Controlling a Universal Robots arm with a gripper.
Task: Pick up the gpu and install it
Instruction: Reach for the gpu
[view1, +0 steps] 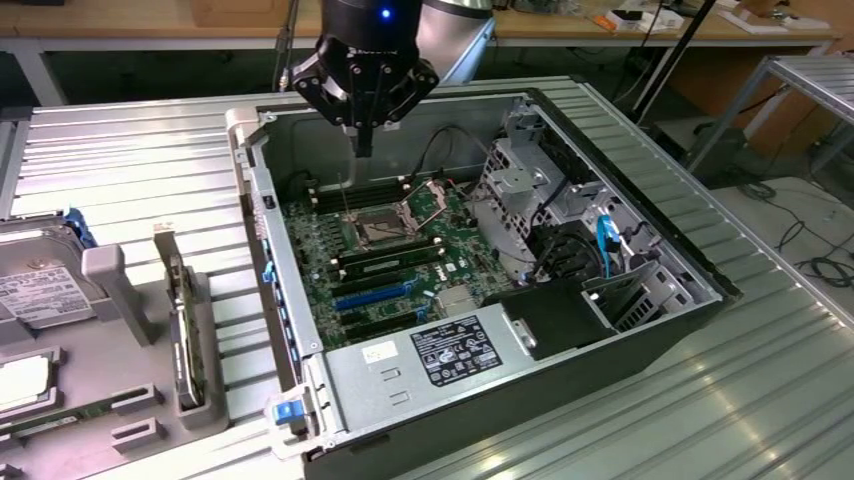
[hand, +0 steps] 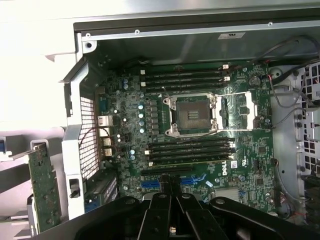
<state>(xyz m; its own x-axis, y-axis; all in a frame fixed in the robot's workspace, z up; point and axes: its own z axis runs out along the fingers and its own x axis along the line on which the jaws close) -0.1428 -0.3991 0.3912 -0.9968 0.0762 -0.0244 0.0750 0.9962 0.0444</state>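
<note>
Black claw (view1: 362, 145), pinched shut and empty, hangs above the green motherboard (view1: 310, 245); the thin dark gpu card (view1: 178, 300) stands racked outside the open metal case (view1: 296, 320), and dipping here could jab the silver CPU socket (view1: 378, 228)

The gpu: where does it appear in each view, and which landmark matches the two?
Exterior view: the gpu stands on edge in a grey holder, on the exterior view's left of the open case.
Wrist view: the gpu stands outside the case, beside its perforated rear wall.
Shared landmark: the processor socket.
</note>
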